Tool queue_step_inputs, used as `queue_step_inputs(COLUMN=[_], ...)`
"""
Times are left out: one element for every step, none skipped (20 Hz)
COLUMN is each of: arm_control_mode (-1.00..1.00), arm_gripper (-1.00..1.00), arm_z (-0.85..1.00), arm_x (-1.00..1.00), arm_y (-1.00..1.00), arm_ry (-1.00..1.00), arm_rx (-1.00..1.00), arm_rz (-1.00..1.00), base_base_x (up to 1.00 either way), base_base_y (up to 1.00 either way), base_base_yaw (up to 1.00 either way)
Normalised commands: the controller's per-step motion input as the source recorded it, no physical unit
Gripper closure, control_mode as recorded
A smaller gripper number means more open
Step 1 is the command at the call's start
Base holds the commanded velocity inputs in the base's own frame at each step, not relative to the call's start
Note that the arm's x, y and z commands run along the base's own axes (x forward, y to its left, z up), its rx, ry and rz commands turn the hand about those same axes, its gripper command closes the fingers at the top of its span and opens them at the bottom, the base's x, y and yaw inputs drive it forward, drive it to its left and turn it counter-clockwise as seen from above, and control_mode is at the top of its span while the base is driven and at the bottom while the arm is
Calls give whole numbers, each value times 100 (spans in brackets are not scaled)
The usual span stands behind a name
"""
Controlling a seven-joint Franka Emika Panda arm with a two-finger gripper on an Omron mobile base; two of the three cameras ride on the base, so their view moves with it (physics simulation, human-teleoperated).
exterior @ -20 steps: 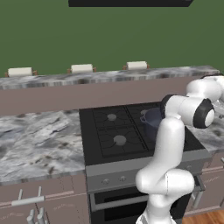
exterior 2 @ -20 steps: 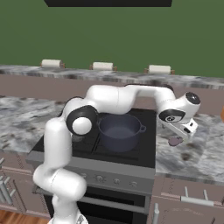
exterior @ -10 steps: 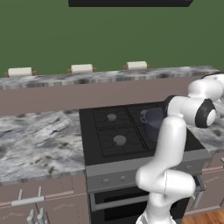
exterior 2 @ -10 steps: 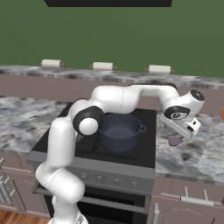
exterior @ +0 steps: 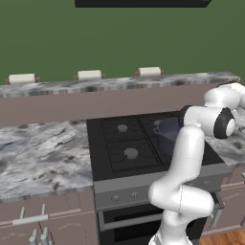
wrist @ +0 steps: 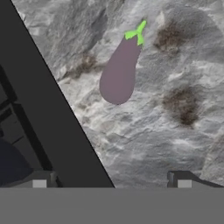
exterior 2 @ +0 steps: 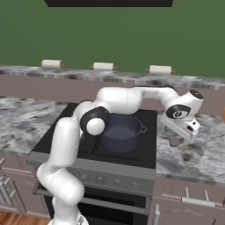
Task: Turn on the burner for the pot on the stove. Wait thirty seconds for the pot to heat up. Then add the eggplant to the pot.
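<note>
Eggplant-fetching looks like the step now: the robot's two-finger gripper [exterior 2: 191, 130] hangs wide open and empty over the small purple eggplant [wrist: 119, 73] on the speckled grey stone counter [exterior 2: 200, 157], just beside the black stove's [exterior 2: 151, 151] right edge, and next must drop down and close on it, then carry it to the round dark blue-grey pot [exterior 2: 121, 132].

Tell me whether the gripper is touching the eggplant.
Apart. In the hand view the eggplant lies on the counter well ahead of the open gripper, with bare counter between it and both fingertips.
</note>
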Motion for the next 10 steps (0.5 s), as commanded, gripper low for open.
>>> queue_step_inputs(arm_control_mode=[-100,-100,-100,-100,-100,-100,-100,-100,-100,-100], arm_gripper=[-100,-100,-100,-100,-100,-100,-100,-100,-100,-100], arm_z=[-20,-17,-16,-15,-13,-14,-16,-17,-18,-19], arm_x=[13,11,12,12,12,12,14,14,16,16], arm_y=[0,0,0,0,0,0,0,0,0,0], arm_ry=[7,5,4,3,1,1,2,4,5,5], arm_rx=[0,0,0,0,0,0,0,0,0,0], arm_rz=[-1,-1,-1,-1,-2,-2,-2,-1,0,0], base_base_x=[0,0,0,0,0,0,0,0,0,0], base_base_y=[0,0,0,0,0,0,0,0,0,0], base_base_yaw=[0,0,0,0,0,0,0,0,0,0])
